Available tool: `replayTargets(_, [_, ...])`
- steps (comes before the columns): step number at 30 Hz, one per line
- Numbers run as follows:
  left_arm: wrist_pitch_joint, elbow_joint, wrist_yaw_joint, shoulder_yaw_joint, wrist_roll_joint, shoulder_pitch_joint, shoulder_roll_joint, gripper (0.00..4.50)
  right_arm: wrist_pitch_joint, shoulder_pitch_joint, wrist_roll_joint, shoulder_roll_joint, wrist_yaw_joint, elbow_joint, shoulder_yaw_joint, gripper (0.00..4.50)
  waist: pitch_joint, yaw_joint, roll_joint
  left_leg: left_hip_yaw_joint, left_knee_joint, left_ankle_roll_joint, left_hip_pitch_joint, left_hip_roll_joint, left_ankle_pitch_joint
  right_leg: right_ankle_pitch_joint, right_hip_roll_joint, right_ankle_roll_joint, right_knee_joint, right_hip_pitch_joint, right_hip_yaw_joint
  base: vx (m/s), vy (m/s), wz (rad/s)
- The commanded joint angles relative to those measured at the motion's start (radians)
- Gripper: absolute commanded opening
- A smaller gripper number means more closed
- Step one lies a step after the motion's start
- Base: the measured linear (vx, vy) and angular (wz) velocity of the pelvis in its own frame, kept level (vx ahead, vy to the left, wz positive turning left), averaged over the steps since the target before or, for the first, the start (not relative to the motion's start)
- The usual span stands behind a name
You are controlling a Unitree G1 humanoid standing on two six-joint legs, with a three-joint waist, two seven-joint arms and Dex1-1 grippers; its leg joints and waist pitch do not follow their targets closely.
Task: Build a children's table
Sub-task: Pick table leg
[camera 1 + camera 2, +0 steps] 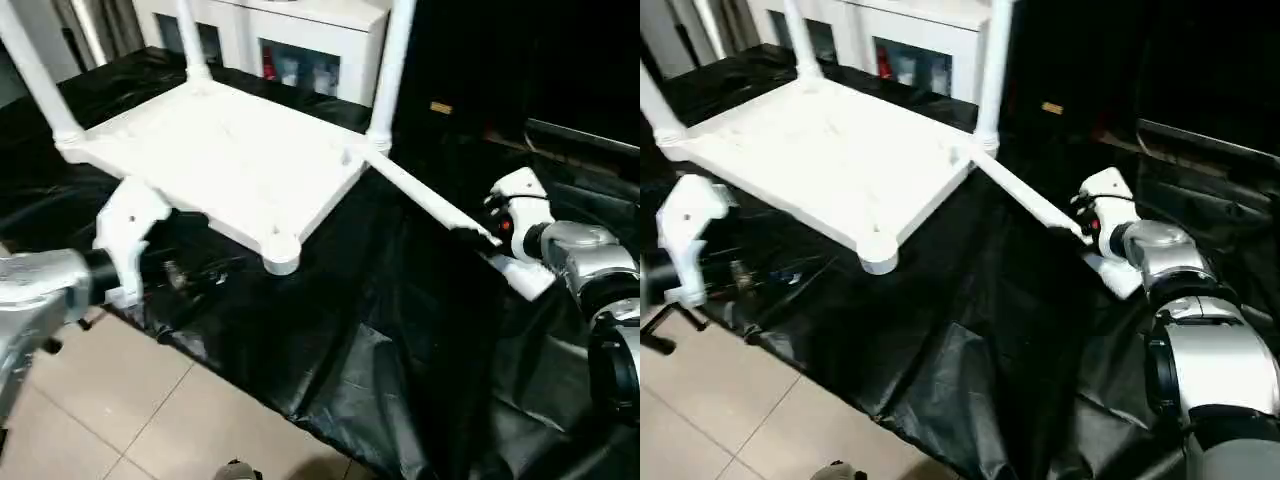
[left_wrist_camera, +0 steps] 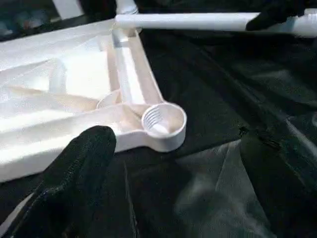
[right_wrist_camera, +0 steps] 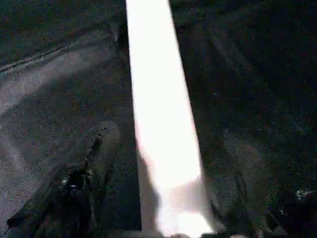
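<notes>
Left arm: silver forearm reaches in below the tabletop's (image 1: 215, 155) near-left edge.
Left end effector (image 2: 163, 193): fingers spread wide, near the tabletop's empty corner socket.
Right end effector (image 3: 163, 183): fingers apart, straddling the lying leg (image 1: 440, 215) beside the tabletop.

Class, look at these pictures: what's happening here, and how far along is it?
A humanoid robot is assembling a children's table on a black sheet. The white tabletop lies underside up with three legs standing in corner sockets; the near socket is empty. The fourth leg lies loose beside the tabletop, with the right gripper open around it. The left gripper hangs open by the tabletop's near edge, holding nothing.
</notes>
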Motion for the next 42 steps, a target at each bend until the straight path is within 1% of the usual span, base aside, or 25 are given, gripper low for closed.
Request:
replayTargets(1, [0.02,-0.029,-0.006,0.016,-0.011,0.003,0.017,4.5,0.025,-0.008,-0.033,-0.004,0.001,0.011,0.022,3.74,-0.068,0.005,-0.001,0.029,-0.084,0.007,0.007,-0.02,-0.192,-0.173,-0.008,-0.251,-0.064,0.051,0.002,0.0,0.0,0.0])
replayTargets(2, [0.021,-0.03,-0.007,0.016,-0.012,0.003,0.018,4.5,0.027,-0.008,-0.035,-0.004,0.002,0.011,0.024,3.74,-0.068,0.008,-0.002,0.03,-0.083,0.007,0.007,-0.02,-0.188,-0.168,-0.008,-0.25,-0.065,0.051,0.002,0.0,0.0,0.0])
replayTargets(4, [0.028,-0.034,-0.01,0.016,-0.014,0.004,0.024,4.5,0.037,-0.008,-0.043,-0.004,0.007,0.014,0.031,3.46,-0.069,0.011,-0.002,0.03,-0.083,0.005,0.006,-0.021,-0.185,-0.164,-0.008,-0.249,-0.064,0.052,0.002,0.0,0.0,0.0])
replayTargets(6, [0.035,-0.039,-0.014,0.016,-0.024,0.005,0.036,4.5,0.053,-0.007,-0.054,-0.004,0.026,0.018,0.038,3.46,-0.069,0.013,-0.002,0.03,-0.083,0.005,0.007,-0.02,-0.184,-0.162,-0.008,-0.248,-0.063,0.052,0.002,0.0,0.0,0.0])
replayTargets(8, [0.041,-0.044,-0.018,0.017,-0.033,0.006,0.041,4.5,0.063,-0.006,-0.059,-0.005,0.044,0.021,0.043,3.27,-0.069,0.016,-0.002,0.03,-0.083,0.006,0.006,-0.019,-0.188,-0.166,-0.008,-0.249,-0.064,0.051,0.002,0.0,0.0,0.0])
replayTargets(9, [0.047,-0.047,-0.021,0.019,-0.039,0.007,0.042,4.5,0.069,-0.005,-0.062,-0.005,0.052,0.023,0.044,3.06,-0.068,0.017,-0.002,0.03,-0.083,0.005,0.006,-0.019,-0.188,-0.166,-0.008,-0.249,-0.063,0.051,0.003,0.0,0.0,0.0])
replayTargets(13, [0.047,-0.048,-0.026,0.019,-0.036,0.006,0.045,4.5,0.076,-0.004,-0.07,-0.005,0.072,0.024,0.05,2.92,-0.069,0.019,-0.001,0.03,-0.083,0.002,0.006,-0.02,-0.191,-0.166,-0.009,-0.251,-0.063,0.051,0.003,0.0,0.0,0.0])
replayTargets(14, [0.044,-0.047,-0.03,0.016,-0.031,0.006,0.052,4.5,0.077,-0.002,-0.079,-0.004,0.087,0.025,0.06,2.64,-0.069,0.02,-0.001,0.03,-0.083,0.001,0.005,-0.019,-0.193,-0.169,-0.009,-0.25,-0.064,0.051,0.003,0.0,0.0,0.0])
replayTargets(17, [0.046,-0.046,-0.036,0.017,-0.035,0.008,0.059,4.5,0.087,0.002,-0.091,-0.003,0.117,0.026,0.074,2.53,-0.068,0.02,-0.001,0.029,-0.084,0.002,0.005,-0.019,-0.198,-0.181,-0.009,-0.245,-0.064,0.051,0.002,0.0,0.0,0.0])
replayTargets(18, [0.043,-0.046,-0.036,0.015,-0.033,0.008,0.06,4.5,0.087,0.003,-0.092,-0.003,0.116,0.026,0.075,2.24,-0.068,0.02,-0.003,0.03,-0.084,0.001,0.006,-0.019,-0.202,-0.185,-0.009,-0.245,-0.065,0.05,0.003,0.0,0.0,0.0])
replayTargets(22, [0.041,-0.045,-0.032,0.013,-0.036,0.006,0.062,4.5,0.086,0.001,-0.087,-0.002,0.112,0.025,0.065,2.06,-0.068,0.02,-0.005,0.029,-0.085,-0.003,0.007,-0.018,-0.206,-0.188,-0.01,-0.243,-0.065,0.05,0.003,0.0,0.0,0.0])
replayTargets(23, [0.042,-0.045,-0.03,0.013,-0.036,0.004,0.061,4.5,0.086,0.0,-0.085,-0.002,0.111,0.024,0.061,1.89,-0.068,0.02,-0.006,0.03,-0.085,-0.003,0.007,-0.018,-0.206,-0.189,-0.009,-0.242,-0.065,0.05,0.003,0.0,0.0,0.0])
replayTargets(25, [0.032,-0.04,-0.026,0.005,-0.032,-0.001,0.053,4.5,0.076,-0.005,-0.076,-0.003,0.111,0.023,0.049,1.86,-0.069,0.019,-0.006,0.029,-0.085,-0.003,0.007,-0.018,-0.202,-0.187,-0.009,-0.241,-0.065,0.05,0.003,0.0,0.0,0.0])
replayTargets(27, [0.014,-0.031,-0.014,0.002,-0.028,-0.007,0.035,4.5,0.065,-0.014,-0.05,-0.006,0.127,0.019,0.023,1.84,-0.07,0.018,-0.01,0.03,-0.084,0.0,0.006,-0.018,-0.186,-0.164,-0.009,-0.244,-0.063,0.052,0.004,0.0,0.0,0.0])
replayTargets(29, [0.01,-0.029,-0.011,0.001,-0.029,-0.009,0.029,4.5,0.064,-0.017,-0.039,-0.007,0.133,0.018,0.013,1.84,-0.071,0.018,-0.01,0.031,-0.083,0.004,0.006,-0.019,-0.177,-0.153,-0.008,-0.248,-0.061,0.052,0.003,0.0,0.0,0.0])
replayTargets(30, [-0.002,-0.021,0.005,-0.005,-0.019,-0.017,0.012,4.5,0.055,-0.022,-0.024,-0.011,0.14,0.015,0.0,1.84,-0.071,0.015,-0.02,0.033,-0.082,0.008,0.006,-0.018,-0.171,-0.151,-0.007,-0.247,-0.063,0.053,0.004,0.0,0.0,0.0])
replayTargets(31, [-0.003,-0.021,0.007,-0.005,-0.018,-0.017,0.011,4.5,0.055,-0.022,-0.023,-0.011,0.141,0.014,-0.002,1.84,-0.072,0.017,-0.015,0.032,-0.081,0.009,0.007,-0.018,-0.165,-0.146,-0.008,-0.247,-0.061,0.053,0.004,0.0,0.0,0.0])
replayTargets(33, [-0.032,0.009,0.086,-0.006,0.015,-0.046,-0.05,4.5,0.037,-0.048,0.048,-0.018,0.192,-0.005,-0.063,1.84,-0.073,0.011,-0.019,0.034,-0.079,0.015,0.007,-0.017,-0.151,-0.126,-0.007,-0.249,-0.059,0.053,0.005,0.0,0.0,0.0])
replayTargets(35, [-0.042,0.025,0.127,0.001,0.023,-0.061,-0.085,4.5,0.029,-0.059,0.086,-0.019,0.227,-0.019,-0.094,1.83,-0.078,0.008,-0.021,0.034,-0.075,0.03,0.006,-0.017,-0.129,-0.081,-0.007,-0.258,-0.054,0.058,0.005,0.0,0.0,0.0])
replayTargets(36, [-0.057,0.047,0.177,0.002,0.039,-0.077,-0.127,4.5,0.007,-0.062,0.126,-0.018,0.257,-0.045,-0.124,1.83,-0.078,0.006,-0.025,0.036,-0.074,0.04,0.004,-0.018,-0.111,-0.064,-0.006,-0.26,-0.053,0.057,0.005,0.0,0.0,0.0])
replayTargets(37, [-0.067,0.06,0.207,-0.003,0.058,-0.084,-0.144,4.5,-0.005,-0.058,0.147,-0.016,0.263,-0.066,-0.14,1.83,-0.077,0.002,-0.024,0.038,-0.073,0.044,0.004,-0.017,-0.112,-0.056,-0.004,-0.258,-0.054,0.056,0.006,0.0,0.0,0.0])
replayTargets(39, [-0.083,0.092,0.281,-0.023,0.106,-0.101,-0.183,4.5,-0.023,-0.037,0.195,-0.009,0.253,-0.125,-0.177,1.83,-0.08,-0.002,-0.026,0.038,-0.07,0.055,0.006,-0.018,-0.093,-0.044,-0.005,-0.257,-0.052,0.058,0.006,0.0,0.0,0.0])
replayTargets(40, [-0.083,0.092,0.281,-0.023,0.106,-0.101,-0.183,4.5,-0.023,-0.037,0.195,-0.009,0.253,-0.125,-0.177,1.83,-0.079,-0.004,-0.029,0.038,-0.069,0.058,0.005,-0.019,-0.087,-0.041,-0.004,-0.252,-0.053,0.059,0.005,0.0,0.0,0.0])
replayTargets(41, [-0.1,0.127,0.352,-0.036,0.145,-0.118,-0.227,4.5,0.001,0.023,0.256,0.017,0.199,-0.248,-0.228,1.83,-0.078,-0.008,-0.022,0.039,-0.071,0.057,0.008,-0.019,-0.085,-0.037,-0.003,-0.247,-0.056,0.056,0.006,0.0,0.0,0.0])
replayTargets(42, [-0.105,0.144,0.388,-0.039,0.157,-0.126,-0.254,4.5,0.041,0.083,0.306,0.043,0.179,-0.368,-0.261,1.83,-0.08,-0.011,-0.016,0.037,-0.07,0.055,0.007,-0.021,-0.068,-0.012,-0.001,-0.238,-0.052,0.06,0.008,0.0,0.0,0.0])
